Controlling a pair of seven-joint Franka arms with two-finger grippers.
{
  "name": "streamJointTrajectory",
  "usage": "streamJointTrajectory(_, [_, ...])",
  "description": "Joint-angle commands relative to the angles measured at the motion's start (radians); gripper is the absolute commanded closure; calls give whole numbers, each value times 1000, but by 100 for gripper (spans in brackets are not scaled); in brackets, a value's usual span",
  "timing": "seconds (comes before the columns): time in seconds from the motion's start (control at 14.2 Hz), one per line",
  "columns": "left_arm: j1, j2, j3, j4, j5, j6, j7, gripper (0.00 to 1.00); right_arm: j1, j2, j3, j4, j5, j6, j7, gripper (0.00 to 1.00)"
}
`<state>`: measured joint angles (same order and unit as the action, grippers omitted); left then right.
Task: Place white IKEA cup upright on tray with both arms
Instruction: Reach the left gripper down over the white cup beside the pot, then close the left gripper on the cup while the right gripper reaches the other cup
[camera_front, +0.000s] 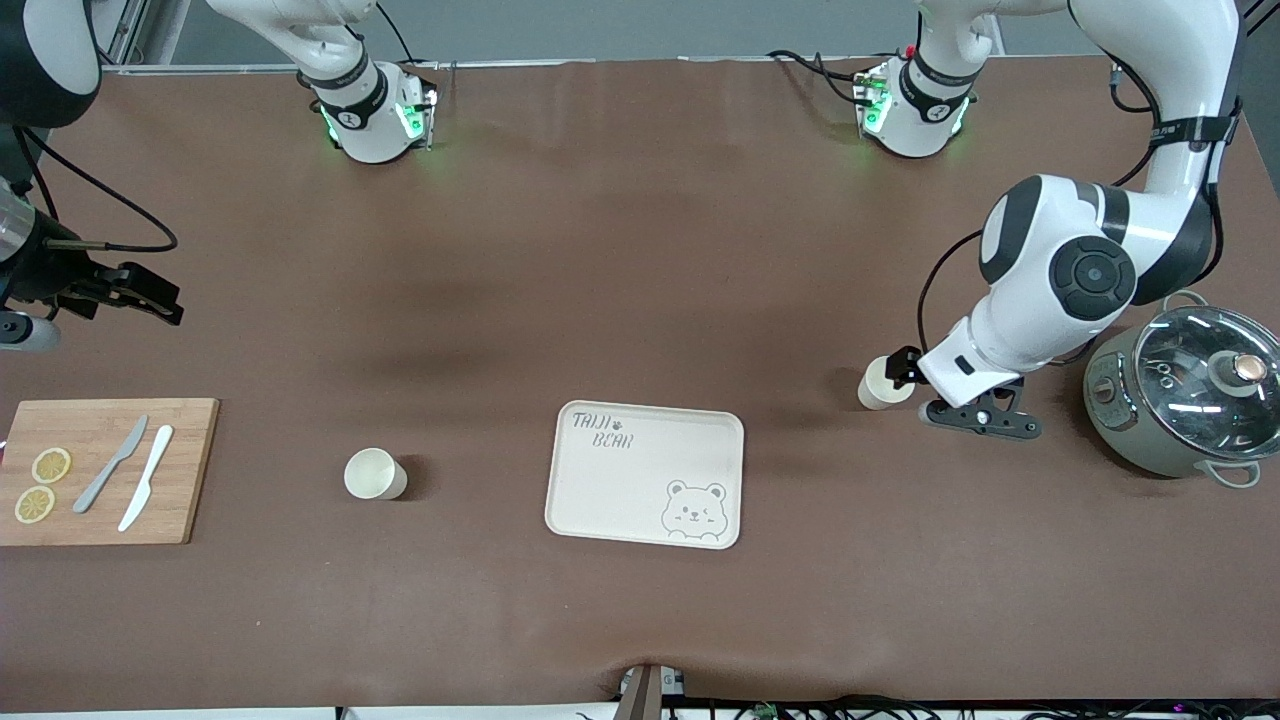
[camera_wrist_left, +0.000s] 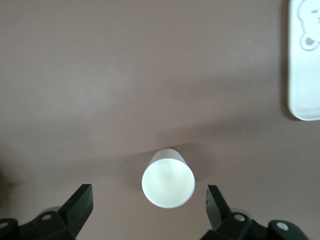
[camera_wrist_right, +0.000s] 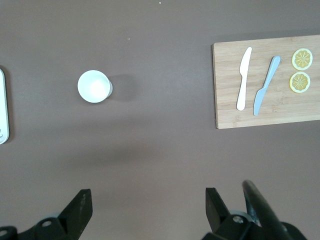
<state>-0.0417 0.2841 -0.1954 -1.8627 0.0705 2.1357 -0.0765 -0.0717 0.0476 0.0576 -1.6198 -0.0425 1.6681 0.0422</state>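
Note:
Two white cups stand mouth up on the brown table. One cup (camera_front: 882, 385) is toward the left arm's end; my left gripper (camera_front: 902, 372) hovers over it, open, not touching. In the left wrist view this cup (camera_wrist_left: 168, 177) lies between the open fingers of the left gripper (camera_wrist_left: 148, 192). The other cup (camera_front: 375, 474) stands between the cutting board and the cream "TAIJI BEAR" tray (camera_front: 645, 475); it also shows in the right wrist view (camera_wrist_right: 94, 86). My right gripper (camera_front: 160, 298) waits, open and empty, in the air at the right arm's end (camera_wrist_right: 148, 196).
A wooden cutting board (camera_front: 105, 470) with two knives and two lemon slices lies at the right arm's end. A grey pot with a glass lid (camera_front: 1190, 400) stands beside the left arm. The tray's corner shows in the left wrist view (camera_wrist_left: 302, 100).

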Motion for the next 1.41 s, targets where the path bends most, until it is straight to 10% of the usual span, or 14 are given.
streamJointTrajectory(0.0, [17, -17, -6, -88, -6, 108, 14, 0, -51, -9, 4, -2, 83, 7, -146, 0])
streamJointTrajectory(1.34, [54, 73, 1, -214, 44, 336, 17, 0, 7, 233, 7, -63, 96, 266, 30, 0])
